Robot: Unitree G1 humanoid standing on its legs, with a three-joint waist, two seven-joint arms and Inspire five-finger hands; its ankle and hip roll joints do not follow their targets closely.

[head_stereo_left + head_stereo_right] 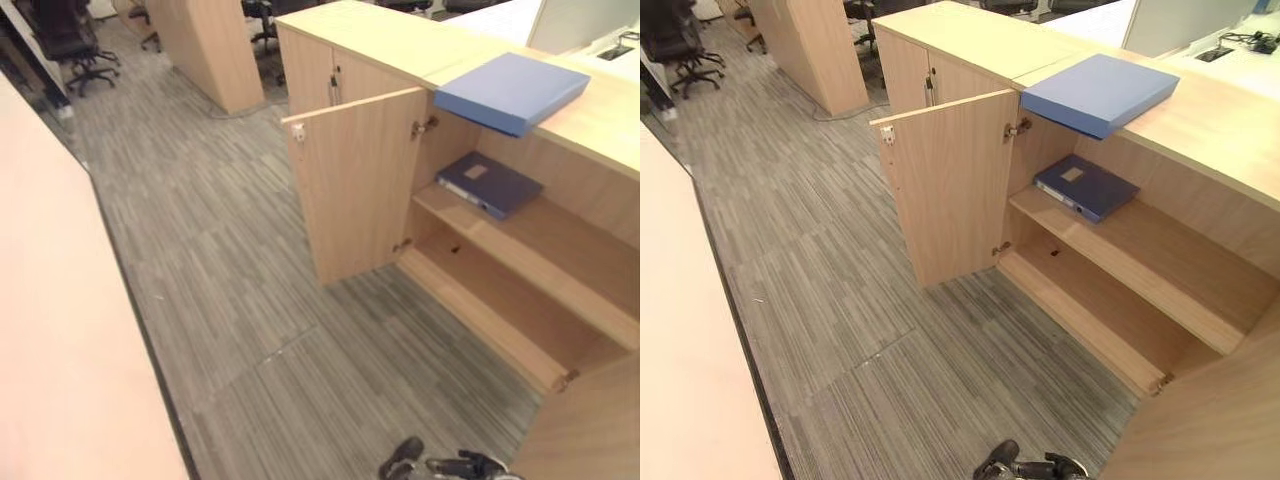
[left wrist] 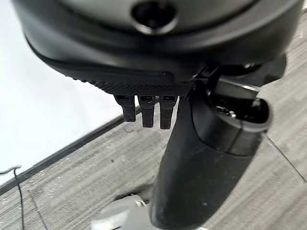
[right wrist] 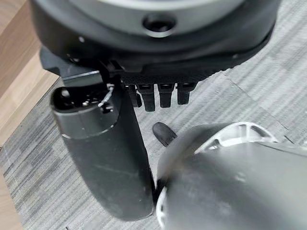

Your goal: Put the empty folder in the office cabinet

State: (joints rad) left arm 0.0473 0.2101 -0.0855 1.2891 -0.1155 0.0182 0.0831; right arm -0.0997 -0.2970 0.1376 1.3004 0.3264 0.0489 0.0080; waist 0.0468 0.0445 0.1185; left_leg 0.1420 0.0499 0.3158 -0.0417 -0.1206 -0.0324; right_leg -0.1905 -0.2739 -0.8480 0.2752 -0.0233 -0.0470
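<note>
We observe a light wood office cabinet (image 1: pixel 560 270) with its left door (image 1: pixel 355 185) swung open, exposing two bare-wood compartments divided by one shelf (image 1: pixel 530 262). A light blue folder (image 1: pixel 511 90) lies flat on the cabinet top (image 1: pixel 380 40), near the front edge, one corner projecting slightly over the open compartment. A second, darker blue folder (image 1: pixel 1085 186) with a pale label lies flat on the shelf inside, at the end nearest the open door. We cannot tell from these views which of the two is empty. The lower compartment (image 1: pixel 1090 305) holds nothing we can make out.

The adjoining cabinet door (image 1: pixel 308 70), further away, is closed. The floor is grey striped carpet (image 1: pixel 230 300). Office chairs (image 1: pixel 70 40) stand in the far background at the left, and a pale panel (image 1: pixel 60 340) runs along the left side of the scene.

The left hand (image 2: pixel 148 72) appears in its own wrist view above the carpet; its fingers (image 2: pixel 146 110) are nearly fully open, and nothing is between them. The right hand (image 3: pixel 158 62) appears in its wrist view in the same condition: fingers (image 3: pixel 158 96) nearly fully open, gripping nothing, with carpet beneath and a strip of wood at one side. Neither hand touches either folder; both are well apart from the cabinet.
</note>
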